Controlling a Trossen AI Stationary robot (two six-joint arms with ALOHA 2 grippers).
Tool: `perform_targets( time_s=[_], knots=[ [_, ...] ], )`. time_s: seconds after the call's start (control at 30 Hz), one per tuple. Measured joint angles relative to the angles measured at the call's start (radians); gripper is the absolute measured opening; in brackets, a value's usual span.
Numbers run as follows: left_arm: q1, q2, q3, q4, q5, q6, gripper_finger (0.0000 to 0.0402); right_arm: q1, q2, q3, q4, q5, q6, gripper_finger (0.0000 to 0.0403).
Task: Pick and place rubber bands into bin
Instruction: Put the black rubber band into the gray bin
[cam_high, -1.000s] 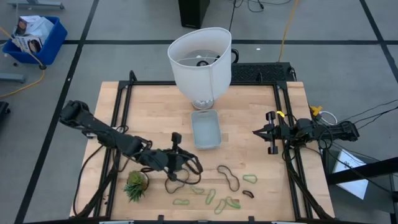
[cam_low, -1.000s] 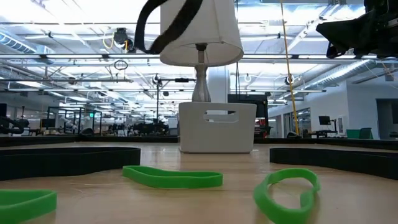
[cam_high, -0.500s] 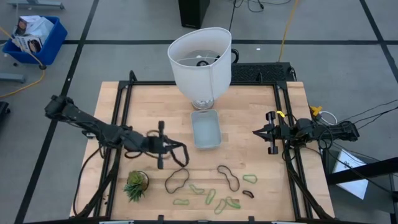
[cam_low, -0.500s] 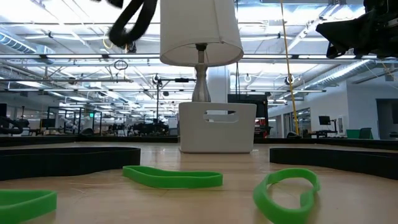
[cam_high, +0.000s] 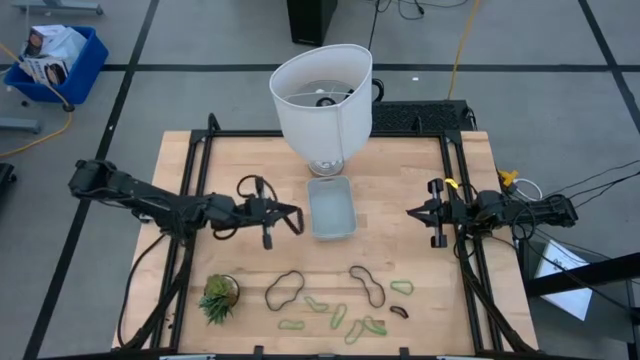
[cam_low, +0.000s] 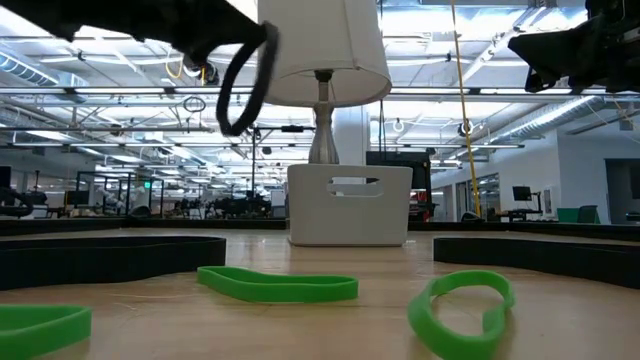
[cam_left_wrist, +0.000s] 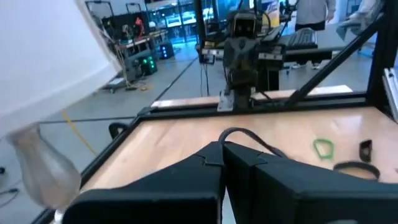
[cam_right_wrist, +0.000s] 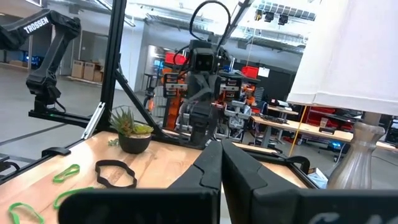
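Left claw (cam_high: 290, 220) pinches 1 dark rubber band (cam_low: 245, 88) above the tabletop (cam_high: 400, 180), just beside the bin (cam_high: 331, 208); right claw (cam_high: 418, 212) waits pressed together

The lampshade (cam_high: 321, 92) looms over the bin's (cam_high: 331, 209) far end; its other sides lie open.

Only "TROSSEN" legible, in white capitals (slanting slightly) along a dark robot arm (cam_right_wrist: 46, 28) beyond the desk.
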Motion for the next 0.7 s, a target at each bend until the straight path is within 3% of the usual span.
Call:
perform_targets(
  time_s=[0.17, 0.47, 0.7],
  knots=[
    [0.062, 0.107, 0.101, -0.006, 0.09, 0.042, 0.0001, 0.0, 0.0, 0.0, 0.0, 0.05, 0.002, 0.0],
    [0.187, 0.32, 0.256, -0.007, 0.235, 0.054, 0.0001, 0.0, 0.001, 0.0, -0.004, 0.048, 0.001, 0.0],
    [0.242, 0.465, 0.325, -0.011, 0.274, 0.081, 0.0002, 0.0, 0.001, 0.0, -0.004, 0.048, 0.0, 0.0]
  ],
)
